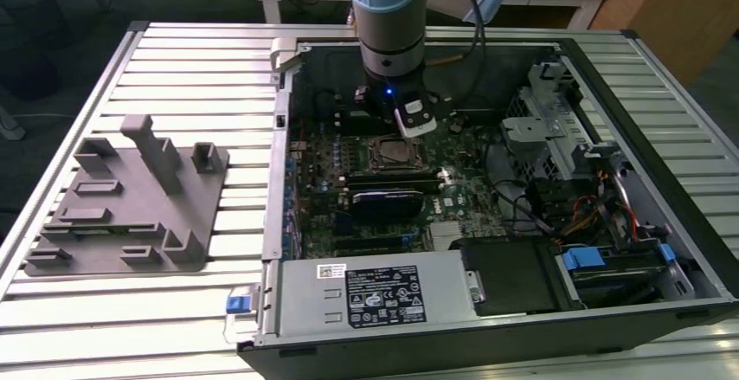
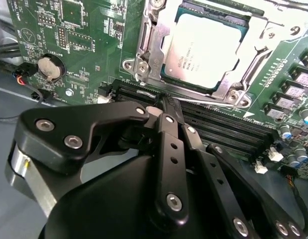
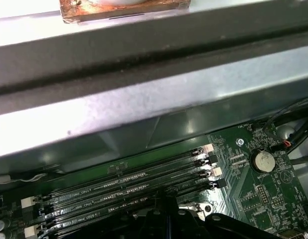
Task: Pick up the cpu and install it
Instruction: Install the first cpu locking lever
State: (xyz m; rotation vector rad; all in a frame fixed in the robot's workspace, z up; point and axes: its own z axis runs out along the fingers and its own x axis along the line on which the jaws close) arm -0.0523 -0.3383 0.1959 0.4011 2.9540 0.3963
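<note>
One slatted metal counter (image 1: 173,77) carries the whole scene, and on it lies one open computer case (image 1: 646,86), side panel off, motherboard (image 1: 335,181) facing up. Off toward the exterior view's left sits one grey plastic fixture block (image 1: 127,198), well apart from the action, with several upright posts rising from its base.

One arm (image 1: 390,16) drops straight down into the case, blue light glowing at its wrist. In the exterior view one power supply (image 1: 369,293) with its white label runs along the case's near edge, and one blue latch tab (image 1: 240,300) pokes out beside it.

Over the board now: four dark memory slots (image 2: 229,127) run side by side in both wrist views, all unfilled. One round coin battery (image 2: 48,67) sits near the board's edge.

And there is the one cpu (image 2: 209,47), its silvery top plate up, seated inside the socket's metal frame (image 2: 144,55). The gripper (image 2: 170,107) hovers just above the memory slots beside that socket; its black jaws are pressed together at the tips with nothing between them, and they are apart from the chip.
</note>
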